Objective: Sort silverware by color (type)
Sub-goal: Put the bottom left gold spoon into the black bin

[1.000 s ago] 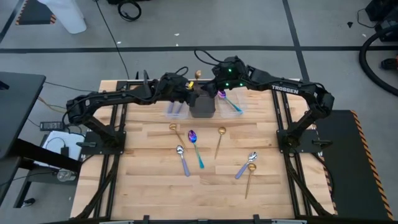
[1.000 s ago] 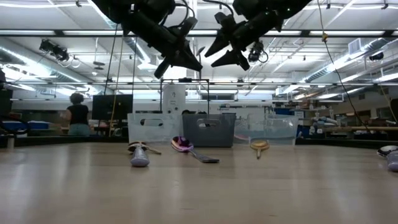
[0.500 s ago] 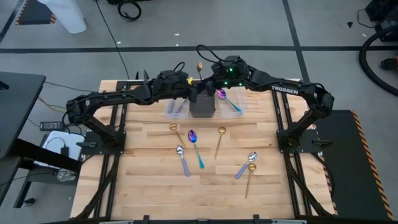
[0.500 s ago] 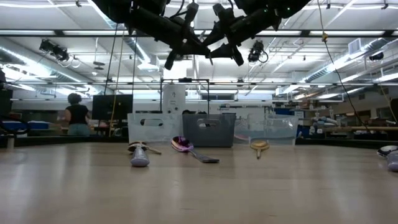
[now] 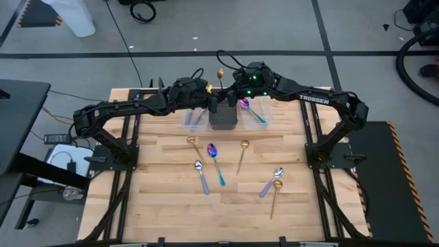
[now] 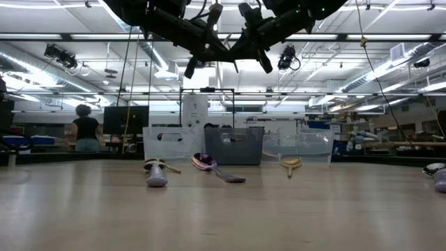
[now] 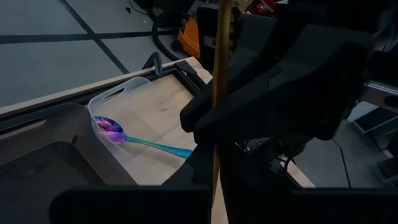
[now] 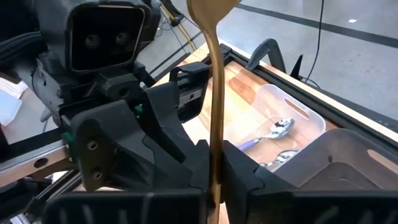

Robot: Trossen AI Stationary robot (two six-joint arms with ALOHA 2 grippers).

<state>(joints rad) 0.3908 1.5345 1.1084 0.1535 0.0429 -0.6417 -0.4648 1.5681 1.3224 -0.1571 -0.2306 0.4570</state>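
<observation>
TROSSEN lettering (image 5: 314, 98), right arm, white print

The high view looks down at a slant on the whole wooden surface (image 5: 171, 206). The low view sits at surface height, facing level toward the bins (image 6: 233, 145) mid-frame and the room behind. Both wrist views look closely along a held gold spoon (image 8: 214, 93), facing each other across those bins.
</observation>
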